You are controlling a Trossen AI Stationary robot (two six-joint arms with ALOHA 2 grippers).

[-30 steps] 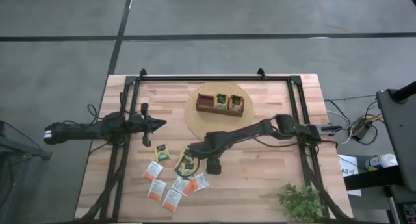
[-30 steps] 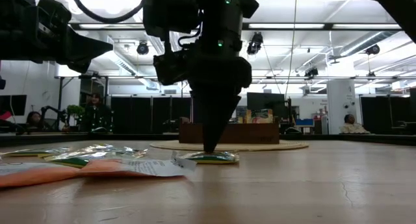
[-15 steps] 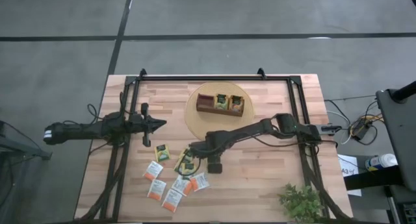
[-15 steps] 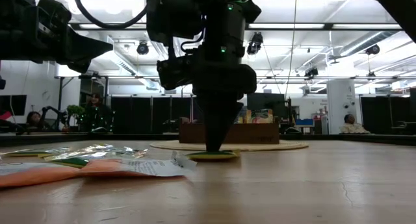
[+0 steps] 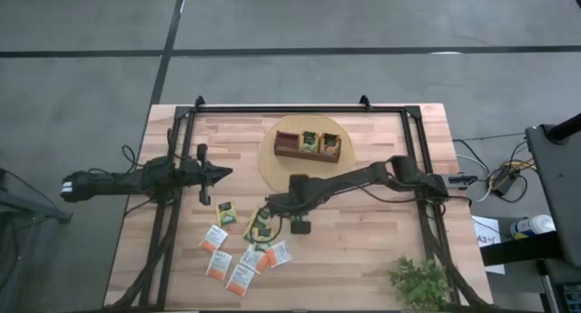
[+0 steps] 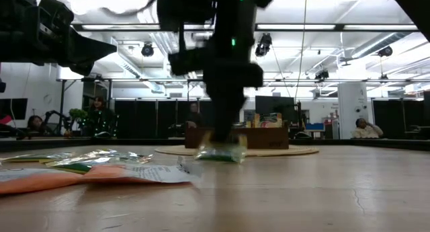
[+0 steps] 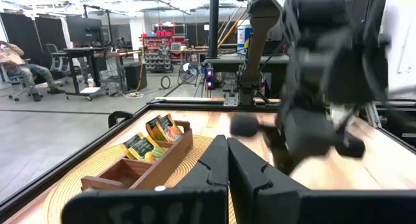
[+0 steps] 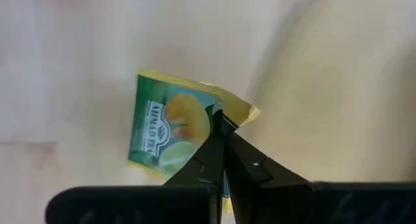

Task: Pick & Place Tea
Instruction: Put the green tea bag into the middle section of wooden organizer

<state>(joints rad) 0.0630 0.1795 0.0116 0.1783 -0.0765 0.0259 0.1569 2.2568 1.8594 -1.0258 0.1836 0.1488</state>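
Right gripper (image 8: 223, 130) is pinched tight on a yellow-green tea packet (image 8: 170, 130), lifted just clear of the table (image 5: 363, 231) at six o'clock from the round mat (image 5: 269, 163), while the left gripper (image 5: 221, 172), fingers closed and empty, waits at nine o'clock.

The only words I can read are on the green and yellow tea packet (image 8: 170, 130) in the right wrist view: "AHMAD TEA", printed in white along its face. Print on the other packets is too small to read.
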